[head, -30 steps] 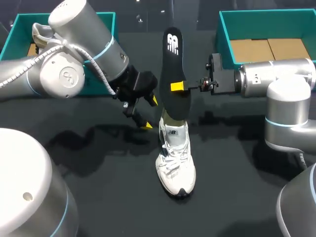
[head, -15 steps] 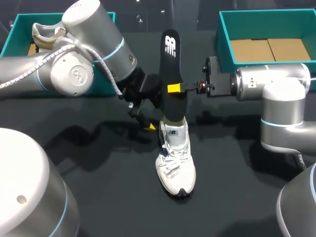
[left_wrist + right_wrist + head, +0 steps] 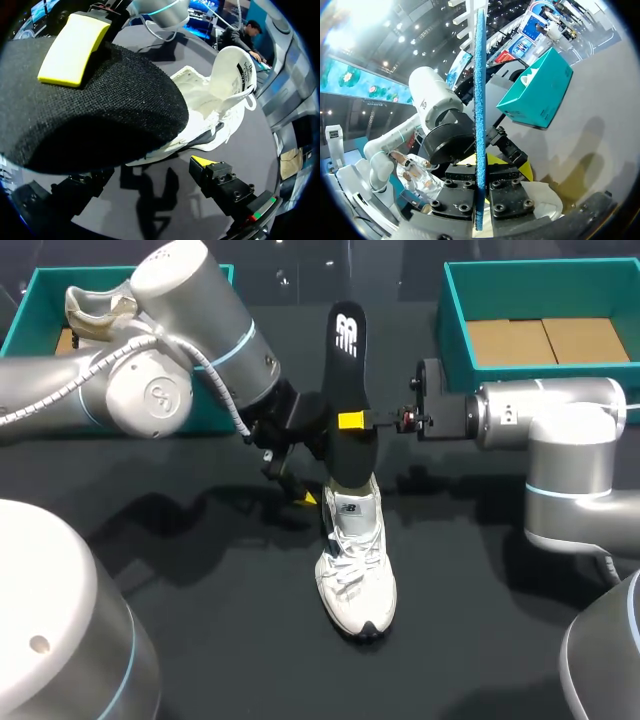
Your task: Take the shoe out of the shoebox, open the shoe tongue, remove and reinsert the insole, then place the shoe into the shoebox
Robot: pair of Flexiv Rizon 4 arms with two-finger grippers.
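The insole (image 3: 347,390) stands on end at the heel of the shoe (image 3: 356,565). A shoebox (image 3: 25,315) lies behind the shoe to its left, a second shoebox (image 3: 455,330) behind to its right.

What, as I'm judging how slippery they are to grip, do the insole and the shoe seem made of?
Insole: matte black woven fabric top, coarse weave visible; its edge looks blue, possibly foam. Shoe: white, seemingly mesh textile with cloth laces; dark sole likely rubber.

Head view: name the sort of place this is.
Likely a robot test bench: left arm and right arm over a dark table, teal shoeboxes at its far corners, white shoe mid-table.
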